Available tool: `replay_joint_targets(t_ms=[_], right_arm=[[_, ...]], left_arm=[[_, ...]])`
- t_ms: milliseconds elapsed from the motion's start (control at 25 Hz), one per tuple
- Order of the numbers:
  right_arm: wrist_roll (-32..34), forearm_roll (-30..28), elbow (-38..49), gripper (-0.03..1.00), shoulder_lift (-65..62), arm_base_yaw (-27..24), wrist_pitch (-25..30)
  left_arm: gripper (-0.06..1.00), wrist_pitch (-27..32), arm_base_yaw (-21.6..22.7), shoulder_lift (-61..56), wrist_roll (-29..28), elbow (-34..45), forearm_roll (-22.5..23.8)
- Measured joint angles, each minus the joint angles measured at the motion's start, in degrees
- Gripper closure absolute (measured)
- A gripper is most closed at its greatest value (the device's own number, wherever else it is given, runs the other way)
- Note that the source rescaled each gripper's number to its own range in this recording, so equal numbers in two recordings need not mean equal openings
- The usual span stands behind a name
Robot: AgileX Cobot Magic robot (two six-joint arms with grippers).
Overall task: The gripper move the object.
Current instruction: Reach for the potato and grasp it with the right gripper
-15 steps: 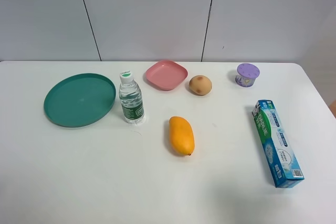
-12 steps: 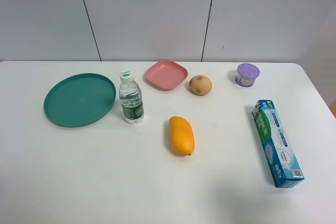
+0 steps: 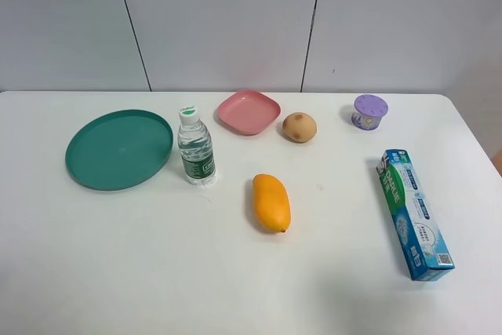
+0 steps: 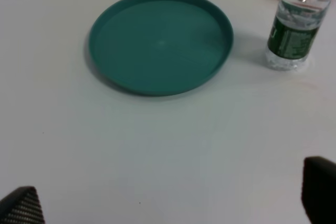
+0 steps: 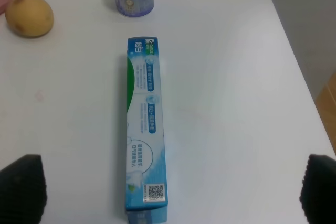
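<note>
The small round tan-brown fruit [image 3: 300, 127] with a reddish blotch lies on the white table, just right of the pink dish. It also shows in the right wrist view [image 5: 29, 16]. Neither gripper shows in the exterior view. In the left wrist view the left gripper [image 4: 173, 200] is open and empty, its dark fingertips [image 4: 21, 208] far apart over bare table. In the right wrist view the right gripper [image 5: 173, 190] is open and empty, its fingertips [image 5: 23, 184] on either side of the toothpaste box's near end, above it.
A green plate [image 3: 119, 149] lies at the left, a water bottle [image 3: 195, 148] beside it, a pink dish [image 3: 249, 111] behind. An orange-yellow mango [image 3: 271, 202] lies mid-table. A purple lidded cup [image 3: 369, 111] and a blue toothpaste box [image 3: 414, 212] are at the right.
</note>
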Motion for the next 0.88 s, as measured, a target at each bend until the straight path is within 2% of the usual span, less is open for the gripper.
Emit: replay_joint_targets(t_ms=[880], right_arm=[[0.98,0.0,0.0,0.0,0.0,0.0,0.0]], left_arm=[[-0.06,0.0,0.0,0.0,0.0,0.0,0.0]])
